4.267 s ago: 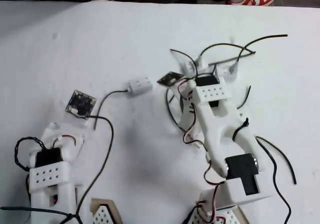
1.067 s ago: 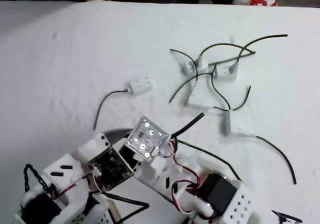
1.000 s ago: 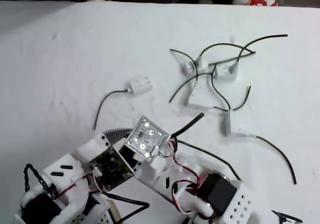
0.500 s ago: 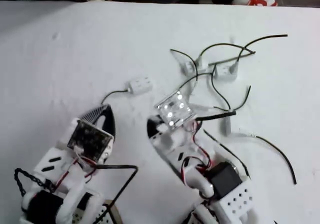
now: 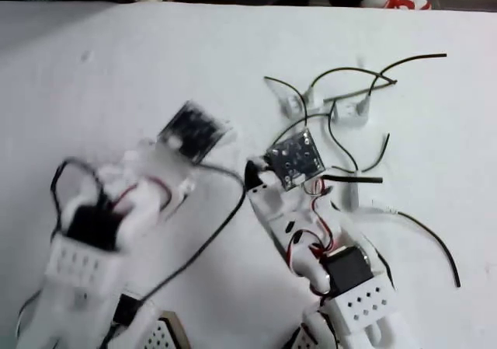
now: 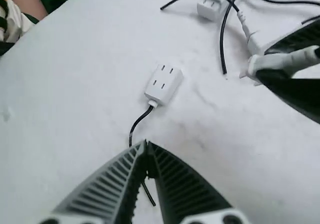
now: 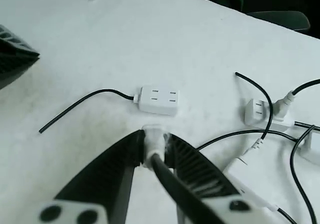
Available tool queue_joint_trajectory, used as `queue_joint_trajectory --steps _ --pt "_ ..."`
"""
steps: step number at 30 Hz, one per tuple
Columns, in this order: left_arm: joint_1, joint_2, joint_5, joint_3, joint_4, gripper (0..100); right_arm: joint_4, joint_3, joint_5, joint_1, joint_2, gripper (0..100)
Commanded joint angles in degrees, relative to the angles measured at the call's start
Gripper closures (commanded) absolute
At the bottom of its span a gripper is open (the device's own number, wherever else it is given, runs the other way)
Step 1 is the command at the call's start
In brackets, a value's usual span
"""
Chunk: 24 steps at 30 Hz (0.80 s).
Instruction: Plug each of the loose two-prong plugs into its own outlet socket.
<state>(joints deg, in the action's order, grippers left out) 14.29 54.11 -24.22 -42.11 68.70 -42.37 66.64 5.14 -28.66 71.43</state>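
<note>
In the high view the left arm (image 5: 101, 225) is smeared by blur and largely covers the outlet block (image 6: 163, 83), and the prongs of the plug (image 7: 151, 146) clamped in the right gripper (image 7: 154, 134) cannot be made out.

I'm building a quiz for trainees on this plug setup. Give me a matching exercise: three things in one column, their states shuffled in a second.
Things:
1. left pincer
2. right pincer
3. outlet block

States:
A. lies on the table, all slots empty
B. shut, holding nothing
C. shut on a white plug

Pairs: 1-B, 2-C, 3-A.
</note>
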Motion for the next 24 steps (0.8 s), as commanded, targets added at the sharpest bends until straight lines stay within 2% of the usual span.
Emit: queue_joint_trajectory --steps 1,4,10,14,17,24 --pt "-1.54 -13.58 -5.1 10.2 0.18 97 1.63 -0.35 -0.35 2.68 0.4 98.1" --pt "-3.56 -22.55 -7.91 16.09 0.26 96 3.47 -0.35 -0.35 7.6 0.4 98.1" --pt "-7.87 -44.0 -14.59 28.66 0.26 83 4.18 -0.35 -0.35 13.23 1.01 98.1" --pt "-8.48 -59.74 -14.68 39.56 0.35 75 4.18 -0.35 0.09 16.84 1.01 97.9" --pt "-9.36 -71.69 -14.86 49.58 0.7 73 4.18 -0.44 0.18 20.53 1.01 97.9" --pt "-9.45 -95.78 -17.23 80.26 13.54 73 4.62 -0.26 0.18 21.58 1.01 97.9"
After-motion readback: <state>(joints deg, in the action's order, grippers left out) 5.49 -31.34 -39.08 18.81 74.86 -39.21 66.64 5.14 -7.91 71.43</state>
